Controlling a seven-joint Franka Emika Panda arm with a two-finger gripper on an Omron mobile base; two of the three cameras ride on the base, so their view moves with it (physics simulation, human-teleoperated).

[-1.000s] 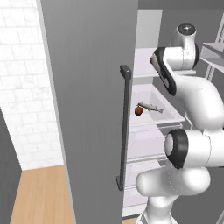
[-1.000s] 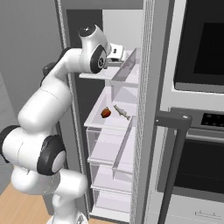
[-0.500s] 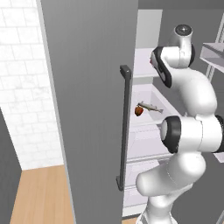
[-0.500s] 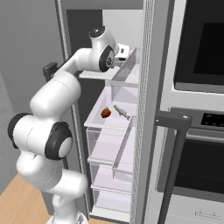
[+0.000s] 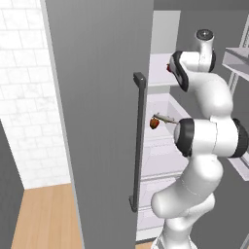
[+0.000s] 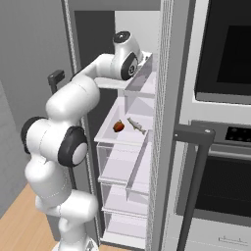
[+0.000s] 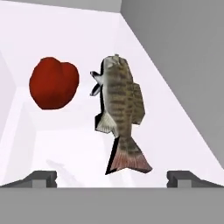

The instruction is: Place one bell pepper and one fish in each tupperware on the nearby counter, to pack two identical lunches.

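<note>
Step in hand, by judgement: first pickup from the open grey refrigerator (image 6: 166, 122), nothing packed yet. Two-finger gripper (image 7: 112, 177) inside the upper white shelf (image 7: 166, 127) of that refrigerator, jaws spread fully wide, nothing between them. Brown striped fish with reddish tail (image 7: 121, 111) flat on the shelf floor, directly ahead of the fingertips (image 7: 42, 177), tail nearest them. Round red bell pepper (image 7: 54, 82) just beside the fish, apart from it, toward the shelf's back. A second pepper (image 6: 118, 126) and fish (image 6: 137, 125) on the shelf below. Next move calls for a short advance, straddling the fish's body, then closing.
</note>
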